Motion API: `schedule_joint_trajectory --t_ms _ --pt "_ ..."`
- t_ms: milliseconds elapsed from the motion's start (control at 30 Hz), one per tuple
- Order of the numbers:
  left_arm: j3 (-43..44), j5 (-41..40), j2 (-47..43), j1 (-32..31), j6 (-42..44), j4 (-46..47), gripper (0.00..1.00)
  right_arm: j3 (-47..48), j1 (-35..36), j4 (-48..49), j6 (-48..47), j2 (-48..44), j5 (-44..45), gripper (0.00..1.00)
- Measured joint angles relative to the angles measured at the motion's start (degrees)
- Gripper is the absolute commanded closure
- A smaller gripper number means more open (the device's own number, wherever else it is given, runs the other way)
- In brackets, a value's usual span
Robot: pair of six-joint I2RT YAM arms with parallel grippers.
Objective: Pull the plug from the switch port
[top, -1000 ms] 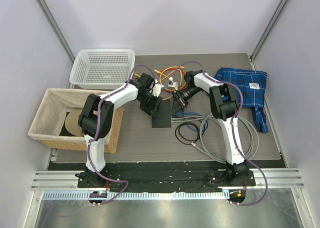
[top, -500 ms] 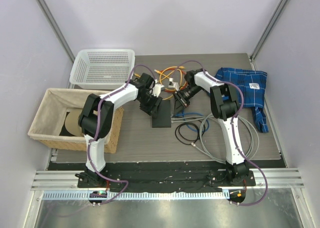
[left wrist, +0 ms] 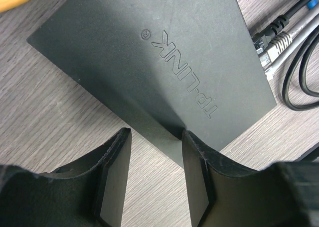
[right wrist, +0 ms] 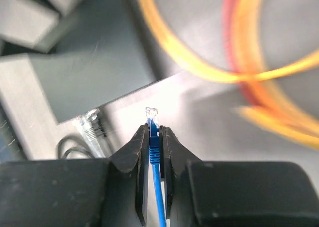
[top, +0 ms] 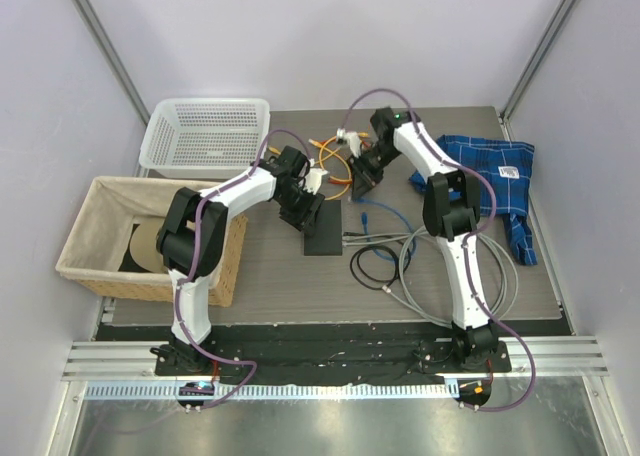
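- Wood-grain table [top: 250, 266], pale walls [top: 300, 36] around it.
- Left gripper [left wrist: 152, 137]: jaws apart, tips at the switch [left wrist: 149, 67] edge, mid-table.
- Switch lid embossed "TP-LINK".
- Right gripper [right wrist: 154, 131]: clamped on blue cable's plug [right wrist: 151, 113], clear of the switch, on its far side.

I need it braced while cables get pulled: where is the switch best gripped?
Take the switch at a corner of the edge opposite the grey plugs, coming from that free side: its flat body looks too broad to span, and the cable edge is crowded. The left gripper straddles such a corner.
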Motion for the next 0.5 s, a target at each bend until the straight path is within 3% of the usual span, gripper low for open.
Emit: schedule_joint_trajectory --t_ms 167,500 --pt "0.0 0.2 0.0 0.1 0.0 0.0 0.52 12.3 -2.1 5.6 3.0 -1.2 2.3 0.99" --pt "0.0 0.2 0.0 0.1 0.0 0.0 0.51 15.2 -4.2 25.6 14.0 -7.8 7.6 0.99"
